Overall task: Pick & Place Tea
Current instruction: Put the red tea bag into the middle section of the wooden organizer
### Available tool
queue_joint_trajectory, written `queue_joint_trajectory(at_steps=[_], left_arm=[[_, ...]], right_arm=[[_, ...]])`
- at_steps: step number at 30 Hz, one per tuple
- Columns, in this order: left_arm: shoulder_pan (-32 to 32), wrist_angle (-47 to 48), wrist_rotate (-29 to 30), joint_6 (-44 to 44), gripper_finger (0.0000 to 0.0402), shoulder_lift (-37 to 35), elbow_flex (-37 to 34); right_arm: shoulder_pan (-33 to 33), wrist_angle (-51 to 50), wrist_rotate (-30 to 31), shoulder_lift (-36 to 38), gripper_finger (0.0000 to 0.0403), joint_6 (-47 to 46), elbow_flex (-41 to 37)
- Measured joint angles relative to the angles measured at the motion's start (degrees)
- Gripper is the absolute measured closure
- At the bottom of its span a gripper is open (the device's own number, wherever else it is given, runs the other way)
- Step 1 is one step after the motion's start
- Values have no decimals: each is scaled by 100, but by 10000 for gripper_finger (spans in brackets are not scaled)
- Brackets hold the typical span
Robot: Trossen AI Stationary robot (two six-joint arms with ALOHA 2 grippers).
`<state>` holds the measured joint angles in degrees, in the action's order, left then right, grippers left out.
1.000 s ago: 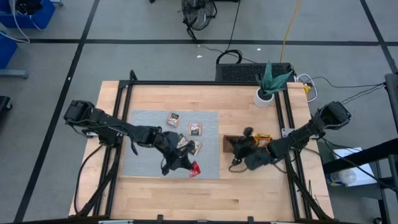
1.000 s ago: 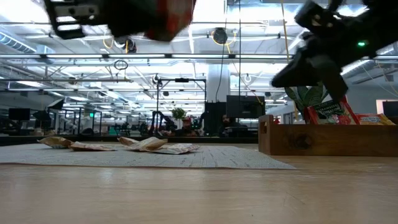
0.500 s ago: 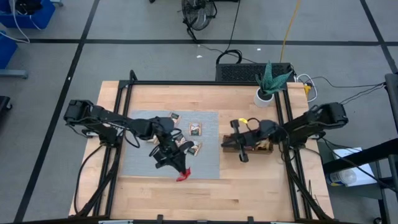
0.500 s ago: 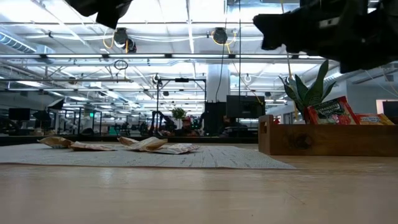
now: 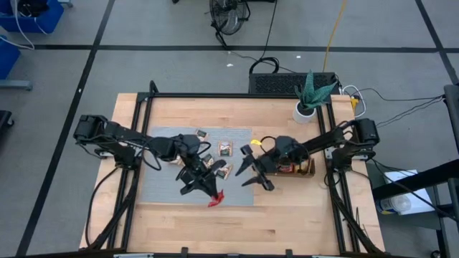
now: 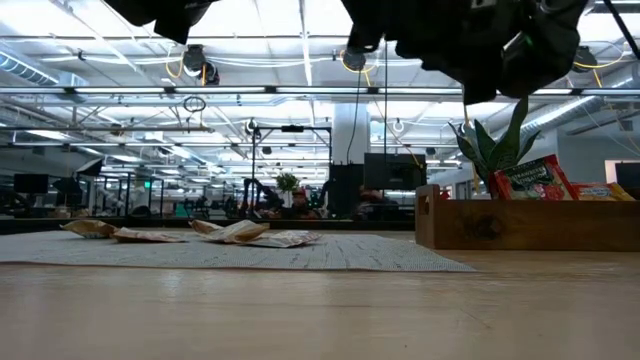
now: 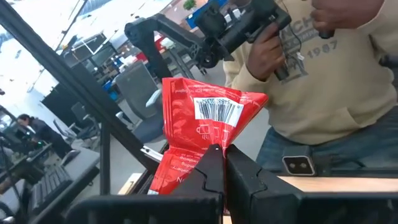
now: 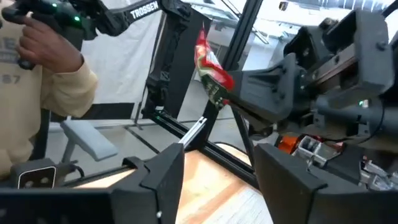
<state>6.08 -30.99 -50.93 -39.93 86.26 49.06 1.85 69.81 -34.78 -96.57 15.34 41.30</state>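
A red tea sachet [image 7: 205, 121] is held above the grey mat [image 5: 159, 175] by my left gripper [image 5: 209, 193], which is shut on it and points level. It shows again in the right wrist view [image 8: 210, 65]. My right gripper [image 5: 251, 169] hangs open just to the right of it, between the mat and the wooden tray [image 5: 307, 169], with nothing between its fingers. Several more sachets [image 5: 225, 148] lie flat on the mat. A few sachets [image 6: 535, 176] stand in the tray. My left gripper pinches the red sachet's near end [image 7: 200, 157] between its two fingers. The fingers lie about level. The sachet sticks out beyond them with its barcode end [image 7: 217, 111] farthest away. It is lifted clear of the mat.
A white pot with a green plant [image 5: 305, 109] stands at the table's far right. Black frame rails [image 5: 143, 115] run along the table's sides. A person [image 7: 323, 74] holding a hand controller stands beyond the table's near edge.
My right gripper has swung from the tray toward the table's left, toward the red sachet, tipped up to about level and opened. My left gripper has risen a little and turned with the sachet, which has stayed in its hold.
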Motion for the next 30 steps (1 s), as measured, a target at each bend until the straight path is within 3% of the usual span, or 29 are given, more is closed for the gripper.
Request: queue_joint_trajectory(at_steps=[3,7,15,19,25,30], left_arm=[[27,0,0,57,400,0,0],[50,100,0,-45,400,0,0],[82,512,219,-117,400,-2,2],[112,843,775,-216,400,-2,2],[150,1108,418,-469,400,-5,2],[163,1618,879,-492,400,-7,2]], right_arm=[[0,2,-18,7,219,17,149],[0,-150,-524,19,226,-103,408],[4,-2113,-669,17,233,268,908],[72,-2628,29,20,234,833,1030],[355,-3258,754,22,234,1916,1276],[503,-3580,1674,22,234,2336,1274]])
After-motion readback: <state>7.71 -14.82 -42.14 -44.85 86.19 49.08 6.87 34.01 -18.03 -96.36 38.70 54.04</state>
